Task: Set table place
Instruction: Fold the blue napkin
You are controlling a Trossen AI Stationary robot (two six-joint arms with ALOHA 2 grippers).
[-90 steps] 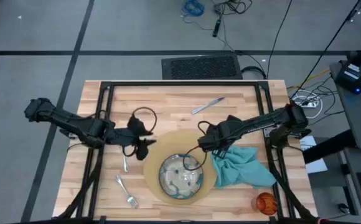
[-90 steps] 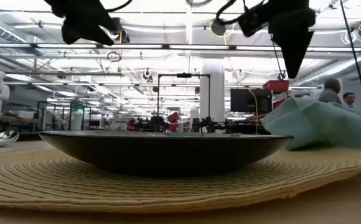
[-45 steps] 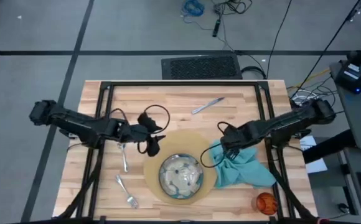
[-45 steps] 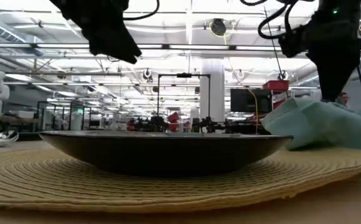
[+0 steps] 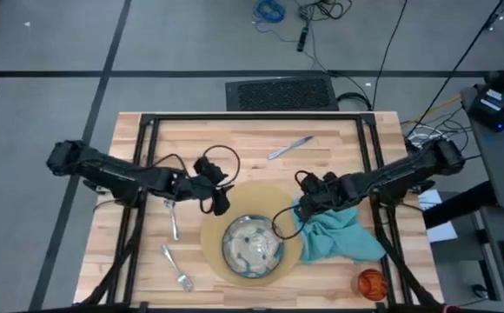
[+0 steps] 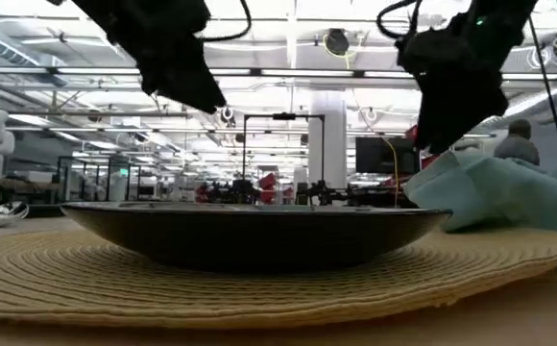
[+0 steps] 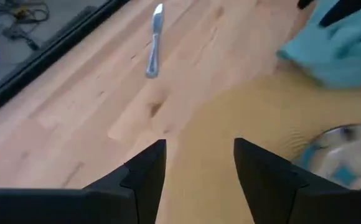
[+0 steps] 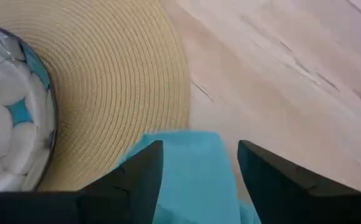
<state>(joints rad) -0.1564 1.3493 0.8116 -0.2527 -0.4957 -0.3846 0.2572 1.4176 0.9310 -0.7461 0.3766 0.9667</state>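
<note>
A speckled grey dish (image 5: pixel 254 246) sits on the round tan placemat (image 5: pixel 235 204). The teal napkin (image 5: pixel 343 235) lies crumpled at the mat's right edge. The knife (image 5: pixel 289 147) lies far back, with the spoon (image 5: pixel 173 223) and fork (image 5: pixel 176 269) left of the mat and the orange cup (image 5: pixel 370 283) near right. My left gripper (image 5: pixel 220 202) hovers open above the mat's far-left edge (image 7: pixel 230 124). My right gripper (image 8: pixel 199 168) is open, its fingers either side of the napkin's far-left corner (image 8: pixel 190 158). My right gripper comes at the napkin's far-left corner (image 8: pixel 193 149) slanting down from the table's right side, its open fingers (image 8: pixel 137 174) on either side of the cloth. Whether they touch it, I cannot tell. The napkin lies on the table and the mat's edge.
Black frame rails (image 5: pixel 148 130) run along the table's far, left and right sides. Bare wood (image 5: pixel 235 143) lies between the mat and the far rail. Both arms' cables (image 5: pixel 222 156) loop above the grippers.
My right gripper has left the dish's far rim and gone toward the table's right edge to the napkin's far-left corner, overshooting and then coming back a little. My left gripper has moved right, over the placemat's far-left edge.
</note>
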